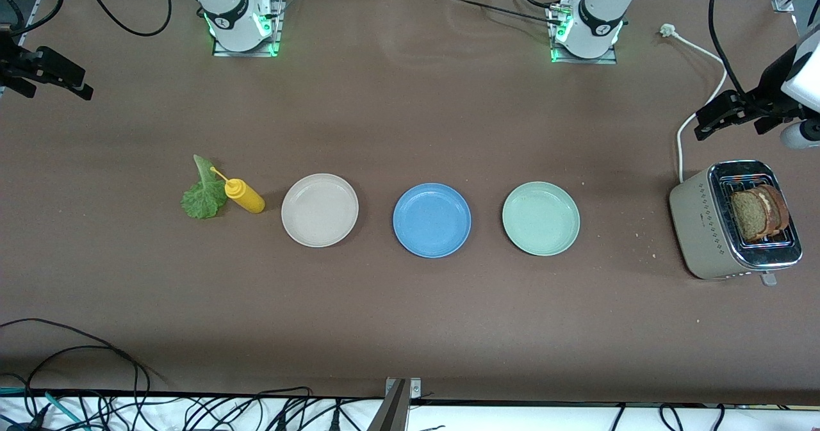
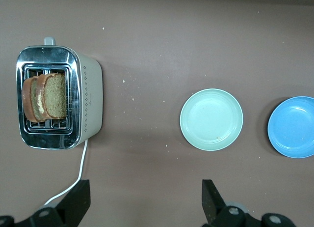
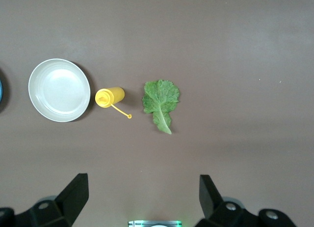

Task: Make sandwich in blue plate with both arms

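While both hands (image 2: 142,207) (image 3: 142,205) hang wide open, empty, brown table (image 1: 410,328), three plates, toaster (image 1: 711,226).

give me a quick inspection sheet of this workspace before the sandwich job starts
surface: brown table, a few crumbs near the toaster
job's things: blue plate bare, between two other plates; two bread slices in the toaster; lettuce beside the bottle
clutter: yellow bottle, cream plate, mint plate
claws: left claw open, above the toaster's cord; right claw open at the right arm's end; both wait
cables: white cord from toaster; black cables along the edges
surroundings: two white robot-arm mounts at the table's far edge, lab equipment beyond
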Robot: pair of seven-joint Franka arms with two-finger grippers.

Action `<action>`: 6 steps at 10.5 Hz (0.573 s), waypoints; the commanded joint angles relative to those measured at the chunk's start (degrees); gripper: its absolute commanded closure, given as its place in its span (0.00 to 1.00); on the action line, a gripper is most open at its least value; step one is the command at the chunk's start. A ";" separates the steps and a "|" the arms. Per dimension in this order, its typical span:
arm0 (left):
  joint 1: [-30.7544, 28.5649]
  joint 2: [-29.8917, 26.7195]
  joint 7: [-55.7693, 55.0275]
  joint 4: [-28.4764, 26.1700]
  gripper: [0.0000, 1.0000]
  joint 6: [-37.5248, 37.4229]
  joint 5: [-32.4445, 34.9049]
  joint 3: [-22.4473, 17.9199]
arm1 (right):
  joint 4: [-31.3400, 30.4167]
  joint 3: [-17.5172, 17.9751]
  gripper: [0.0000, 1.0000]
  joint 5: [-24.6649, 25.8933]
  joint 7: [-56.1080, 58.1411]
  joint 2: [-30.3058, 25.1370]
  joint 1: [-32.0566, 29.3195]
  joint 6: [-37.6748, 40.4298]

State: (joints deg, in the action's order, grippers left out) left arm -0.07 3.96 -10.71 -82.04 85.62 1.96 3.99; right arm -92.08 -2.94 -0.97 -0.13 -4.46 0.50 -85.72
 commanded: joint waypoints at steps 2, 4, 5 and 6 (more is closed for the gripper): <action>-0.10 -0.18 1.57 0.92 0.00 -0.89 -0.64 -0.30 | 1.72 0.04 0.00 -0.87 -0.04 0.41 0.03 0.47; -0.10 -0.18 1.57 0.92 0.00 -0.89 -0.55 -0.39 | 1.73 0.04 0.00 -0.96 0.22 0.41 0.03 0.47; -0.10 -0.18 1.57 0.92 0.00 -0.89 -0.55 -0.39 | 1.73 0.04 0.00 -0.96 0.22 0.41 0.03 0.47; -0.10 -0.18 1.57 0.92 0.00 -0.89 -0.55 -0.39 | 1.73 0.04 0.00 -0.96 0.22 0.41 0.03 0.47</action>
State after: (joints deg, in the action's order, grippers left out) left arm -0.08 3.96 -10.71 -82.04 85.62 1.96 3.87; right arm -91.74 -2.94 -1.05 -0.13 -4.45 0.50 -85.76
